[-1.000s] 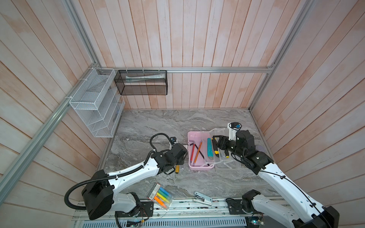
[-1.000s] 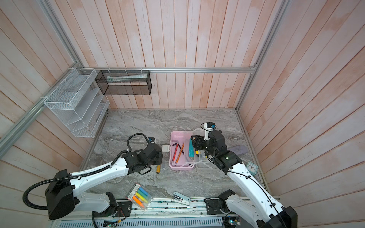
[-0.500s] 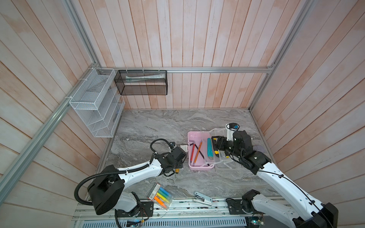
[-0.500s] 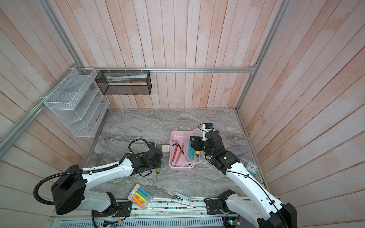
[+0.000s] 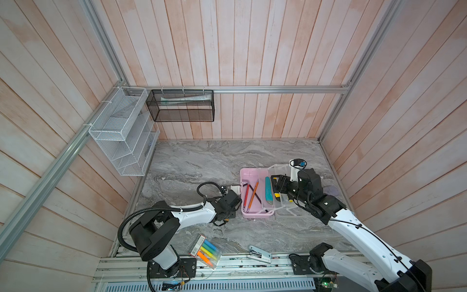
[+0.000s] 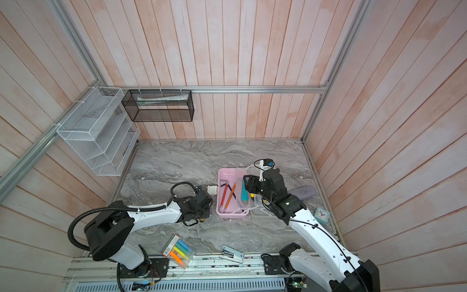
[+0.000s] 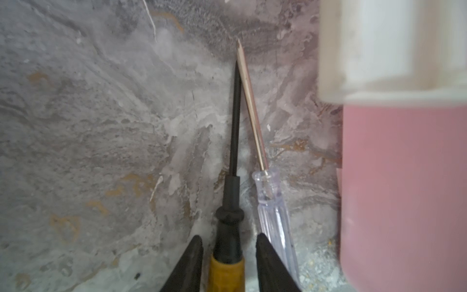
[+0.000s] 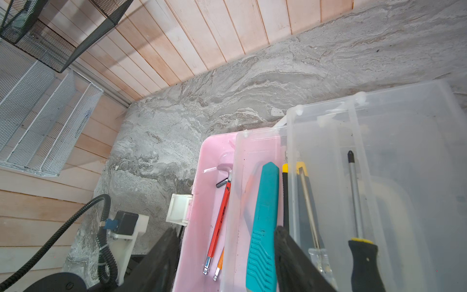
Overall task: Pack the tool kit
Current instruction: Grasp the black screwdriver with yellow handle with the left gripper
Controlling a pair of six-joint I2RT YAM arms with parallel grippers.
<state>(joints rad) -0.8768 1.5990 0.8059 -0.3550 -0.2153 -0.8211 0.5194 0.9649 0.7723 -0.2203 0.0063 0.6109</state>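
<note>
The pale pink tool kit box (image 5: 254,174) (image 6: 228,174) lies open on the marble. Its white latch (image 5: 235,188) (image 8: 179,208) faces my left arm. Red and orange hex keys (image 5: 249,197) (image 8: 219,215) lie in it, and a teal utility knife (image 5: 268,189) (image 8: 262,215) lies in the clear inner tray. My right gripper (image 5: 278,183) (image 8: 225,232) hovers open over the knife and holds nothing. My left gripper (image 5: 225,218) (image 7: 227,240) is down at the table beside the box wall (image 7: 404,189). It is open, its fingers narrowly straddling a yellow-and-black screwdriver (image 7: 228,227). A clear-handled screwdriver (image 7: 274,215) lies alongside.
The translucent lid (image 8: 404,151) lies open to the right with a screwdriver (image 8: 356,202) and a yellow knife (image 8: 303,192) showing in it. A highlighter pack (image 5: 206,250) and a stapler (image 5: 260,254) lie at the front. A small clock (image 6: 322,215) sits right. Wire racks (image 5: 123,131) hang on the left wall.
My left gripper's fingers have narrowed round the screwdriver handle and the left arm has sunk lower. The right gripper has shifted slightly over the box.
</note>
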